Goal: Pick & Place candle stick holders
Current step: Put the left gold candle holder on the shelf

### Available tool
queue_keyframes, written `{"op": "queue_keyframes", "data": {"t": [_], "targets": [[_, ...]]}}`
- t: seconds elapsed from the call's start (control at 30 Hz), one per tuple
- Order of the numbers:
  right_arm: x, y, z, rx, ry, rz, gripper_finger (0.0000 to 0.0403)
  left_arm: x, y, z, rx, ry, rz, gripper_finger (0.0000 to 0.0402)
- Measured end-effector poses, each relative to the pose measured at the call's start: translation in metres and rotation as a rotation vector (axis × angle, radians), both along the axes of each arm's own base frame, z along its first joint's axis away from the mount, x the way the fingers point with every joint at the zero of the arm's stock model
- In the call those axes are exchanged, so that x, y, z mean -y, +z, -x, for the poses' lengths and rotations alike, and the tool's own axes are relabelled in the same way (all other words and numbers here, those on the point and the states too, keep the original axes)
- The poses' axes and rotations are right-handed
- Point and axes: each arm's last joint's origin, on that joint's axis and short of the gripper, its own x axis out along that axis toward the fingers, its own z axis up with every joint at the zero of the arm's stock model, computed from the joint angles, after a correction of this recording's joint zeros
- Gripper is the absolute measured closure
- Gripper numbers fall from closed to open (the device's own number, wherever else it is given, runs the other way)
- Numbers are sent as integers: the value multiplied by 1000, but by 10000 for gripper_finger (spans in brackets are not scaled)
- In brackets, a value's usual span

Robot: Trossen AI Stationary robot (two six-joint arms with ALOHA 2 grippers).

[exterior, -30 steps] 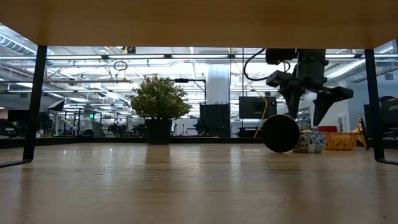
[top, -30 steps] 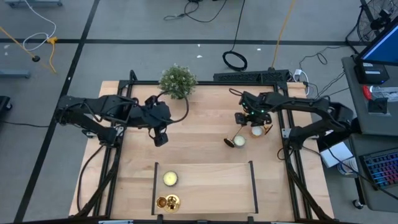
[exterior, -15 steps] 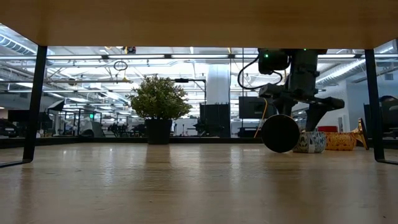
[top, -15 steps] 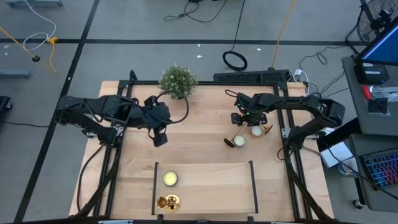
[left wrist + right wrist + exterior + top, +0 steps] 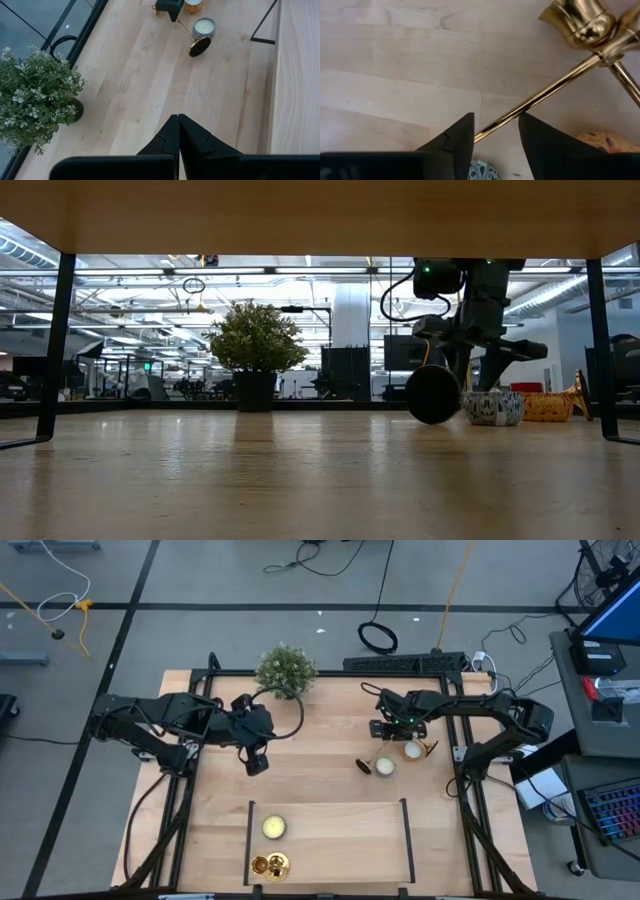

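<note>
A gold candle stick holder (image 5: pixel 372 752) lies tipped on the table at the right, its dark round base (image 5: pixel 432 395) on edge on the wood. My right gripper (image 5: pixel 383 732) stands over its slim stem (image 5: pixel 540 95) with a finger on each side. A second gold holder (image 5: pixel 577 20) lies just beyond, toward the right edge (image 5: pixel 430 748). A third holder (image 5: pixel 270 865) stands at the near edge. My left gripper (image 5: pixel 257 764) hangs shut and empty left of centre, also seen in its wrist view (image 5: pixel 178 120). My right gripper is closing on the lying holder's stem (image 5: pixel 487 131) between its two fingers, which point down from above and lie across it. The stem runs slantwise through the gap. The holder stays tilted, with the rim of its base (image 5: pixel 364 766) on the table.
Two candles in patterned cups (image 5: pixel 384 767) (image 5: pixel 411 750) sit close beside the lying holder. A third candle (image 5: pixel 274 828) lies inside the black rail frame (image 5: pixel 405 840) near the front. A bushy potted plant (image 5: pixel 285 670) stands at the far edge.
My right gripper has come down a little toward the table's left, and its fingers have closed from wide open to partly open around the stem. The holder's base has slid slightly toward the left.
</note>
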Motion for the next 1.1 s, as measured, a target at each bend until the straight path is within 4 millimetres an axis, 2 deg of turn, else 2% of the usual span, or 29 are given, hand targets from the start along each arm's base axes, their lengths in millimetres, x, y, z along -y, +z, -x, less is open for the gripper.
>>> {"op": "queue_keyframes", "data": {"t": [0.27,0.43,0.57,0.8,1.1], "targets": [[-6,-17,8,-13,-23,-23,264,0,-1,1,-16,2,-1,399],[-10,-19,7,-16,-10,-1,271,0,-1,2,-20,1,-1,399],[-12,-16,1,35,6,27,299,0,-1,2,-20,1,-1,399],[-16,-13,-10,133,60,46,387,0,-1,2,-23,-2,-3,399],[-17,-2,-26,254,109,100,391,-1,-3,4,-50,-2,-7,399]]}}
